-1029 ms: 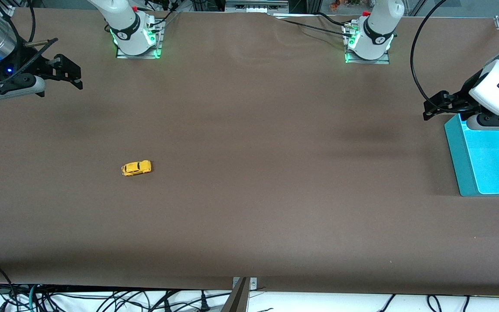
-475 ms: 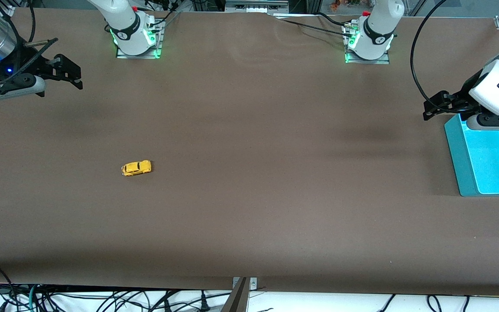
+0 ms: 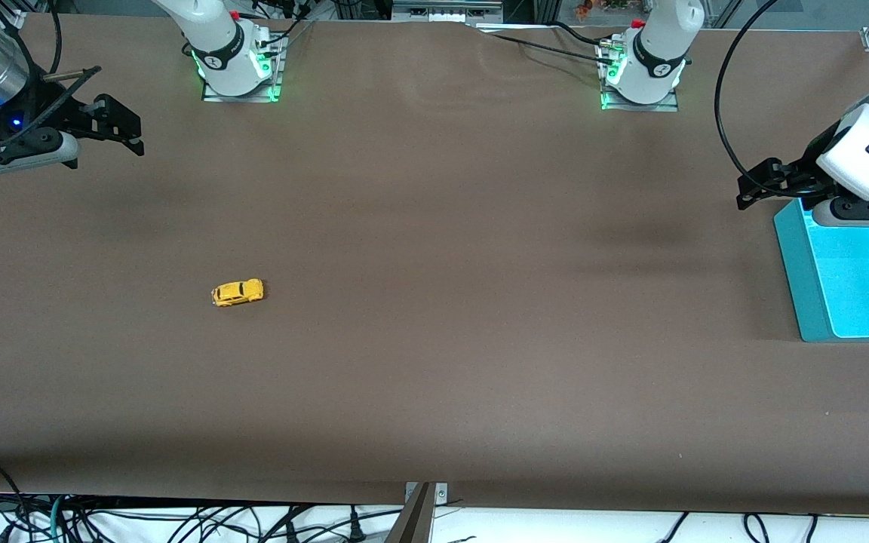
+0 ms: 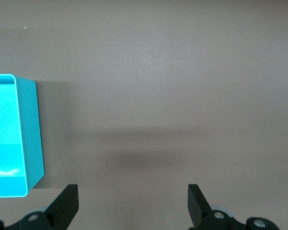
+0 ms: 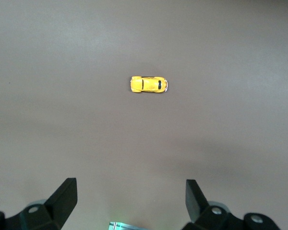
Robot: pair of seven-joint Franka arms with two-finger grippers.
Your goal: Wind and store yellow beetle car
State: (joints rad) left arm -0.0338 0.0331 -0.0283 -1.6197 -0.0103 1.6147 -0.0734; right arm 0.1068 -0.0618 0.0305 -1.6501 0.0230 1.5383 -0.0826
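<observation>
At the upper left of the front view, the right gripper point(image 3: 114, 124) hangs in the air above the brown table point(image 3: 434, 377), fingers spread wide and empty. Lower, left of centre, the yellow beetle car point(image 3: 237, 292) sits on its wheels on the bare table. At the right edge, the left gripper point(image 3: 763, 185) hovers beside a turquoise bin's point(image 3: 796, 279) top rim, fingers also wide apart, holding nothing.

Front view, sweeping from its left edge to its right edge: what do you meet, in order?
Right gripper, open, over the table's right-arm end → yellow beetle car on the table → left gripper, open, beside the bin → turquoise bin at the left-arm end.
</observation>
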